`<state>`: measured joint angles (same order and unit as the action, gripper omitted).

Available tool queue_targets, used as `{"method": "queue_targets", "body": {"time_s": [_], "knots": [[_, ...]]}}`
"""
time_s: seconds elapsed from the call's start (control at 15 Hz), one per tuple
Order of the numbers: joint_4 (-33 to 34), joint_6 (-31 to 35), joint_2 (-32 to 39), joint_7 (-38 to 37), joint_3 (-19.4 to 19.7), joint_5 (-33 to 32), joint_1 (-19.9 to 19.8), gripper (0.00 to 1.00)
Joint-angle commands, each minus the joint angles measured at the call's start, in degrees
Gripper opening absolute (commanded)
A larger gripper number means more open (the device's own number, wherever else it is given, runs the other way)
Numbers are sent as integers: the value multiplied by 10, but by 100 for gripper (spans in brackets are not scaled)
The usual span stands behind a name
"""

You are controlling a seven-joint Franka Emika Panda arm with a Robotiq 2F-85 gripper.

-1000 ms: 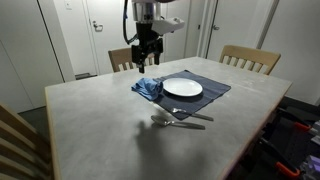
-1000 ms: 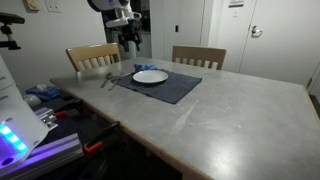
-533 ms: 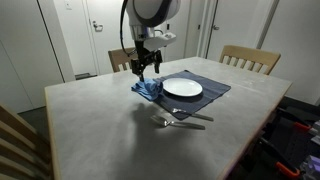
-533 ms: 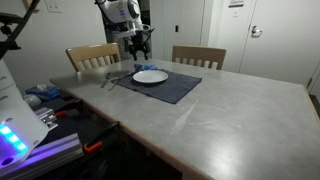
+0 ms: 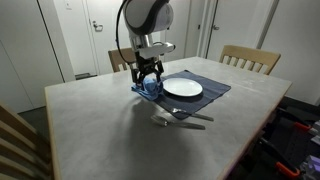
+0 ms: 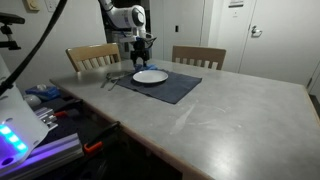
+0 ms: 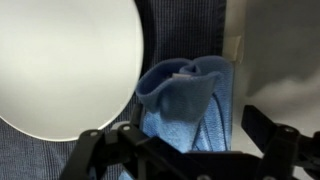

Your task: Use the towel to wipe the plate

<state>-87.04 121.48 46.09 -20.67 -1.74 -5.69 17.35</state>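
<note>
The crumpled blue cloth towel (image 7: 185,100) is bunched up on the corner of the dark blue fabric placemat (image 7: 185,25), just beside the round white plate (image 7: 60,60) and not on it yet. Sitting that close is handy, since it only needs a short drag sideways to get wiping.

The black Robotiq gripper (image 7: 182,142) is right above the heap with its fingers spread wide, one on each side of the folds in the wrist view. Nothing is pinched so far. Looks to me like it's lined up for a grab, and coming straight down on the thickest bit makes sense because loose cloth slips easily.

In an exterior view the arm hangs low over the towel (image 5: 148,89), and the metal fork and spoon (image 5: 182,120) lie on the pale grey table (image 5: 90,125), with just the fork's head on the edge of the placemat, and clear of the wiping path.
</note>
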Motion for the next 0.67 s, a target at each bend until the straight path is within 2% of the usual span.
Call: {"method": "queue_targets", "body": {"time_s": [0.0,0.6], "knots": [[36,-20,20,0,-3,22,-11,100],[43,-18,26,3,-2,33,-22,98]]}}
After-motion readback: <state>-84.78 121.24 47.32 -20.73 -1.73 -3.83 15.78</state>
